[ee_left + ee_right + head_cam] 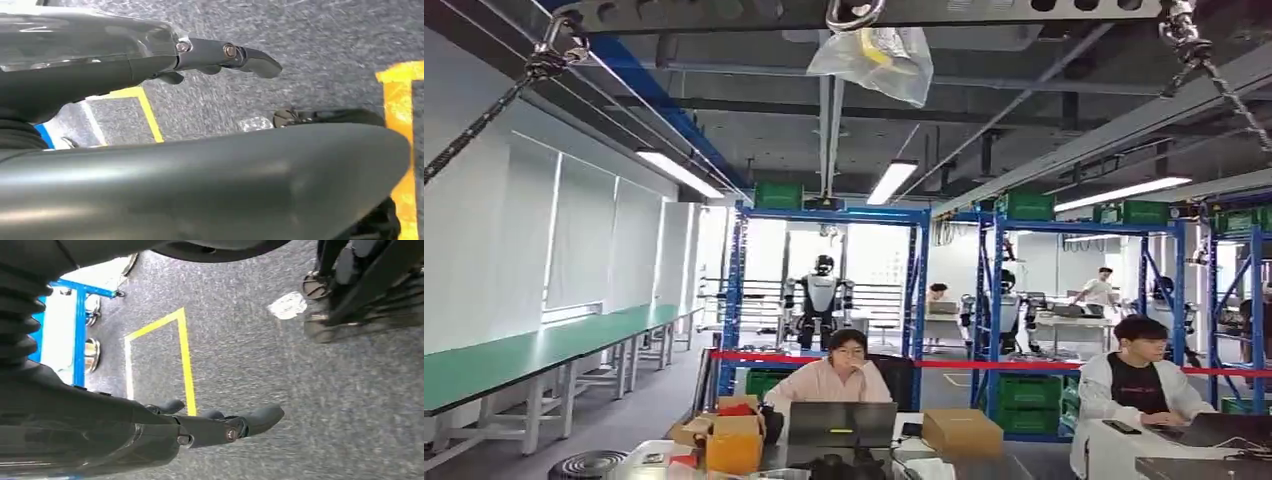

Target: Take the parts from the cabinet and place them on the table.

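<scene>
Both arms hanging: left hand (220, 57) and right hand (225, 422) empty, fingers extended over grey floor (310, 405). Parts not visible; blue racks (824, 290) well ahead, beyond desks. Neither hand nearer.

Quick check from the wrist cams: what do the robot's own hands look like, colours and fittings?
Left hand: glossy dark grey shell, dark fingers with silver screws, rounded tips. Right hand: the same, behind it a black ribbed cover.
</scene>
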